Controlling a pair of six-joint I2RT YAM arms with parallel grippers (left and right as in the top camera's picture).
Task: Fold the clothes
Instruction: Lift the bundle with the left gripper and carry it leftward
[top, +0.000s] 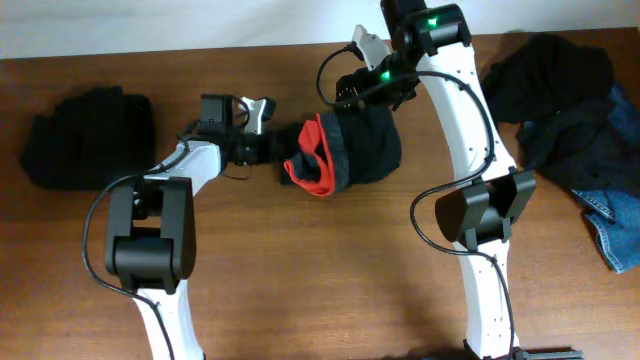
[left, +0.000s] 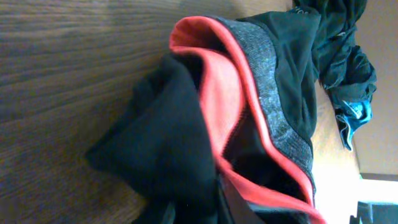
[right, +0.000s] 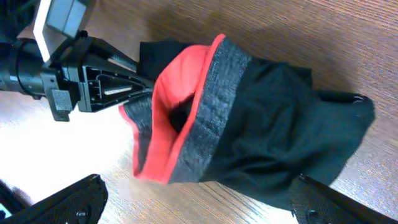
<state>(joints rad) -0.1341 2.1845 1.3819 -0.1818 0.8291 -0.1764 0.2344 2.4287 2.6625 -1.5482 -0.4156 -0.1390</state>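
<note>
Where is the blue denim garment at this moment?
In the overhead view, the blue denim garment lies at the picture's right edge, against the heap of dark clothes, beyond the right arm.

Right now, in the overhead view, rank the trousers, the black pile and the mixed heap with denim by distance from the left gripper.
1. trousers, centre, touching the left gripper.
2. black pile, table's left end.
3. mixed heap, far right.

Left arm (top: 200, 160) wore white shells over black joint housings | right arm (top: 465, 110) matched, white links, black motor blocks | green status lights (top: 432, 18) glowed on it | thin black cables (top: 430, 215) looped along both | left claw (right: 142, 88) was matte black
</note>
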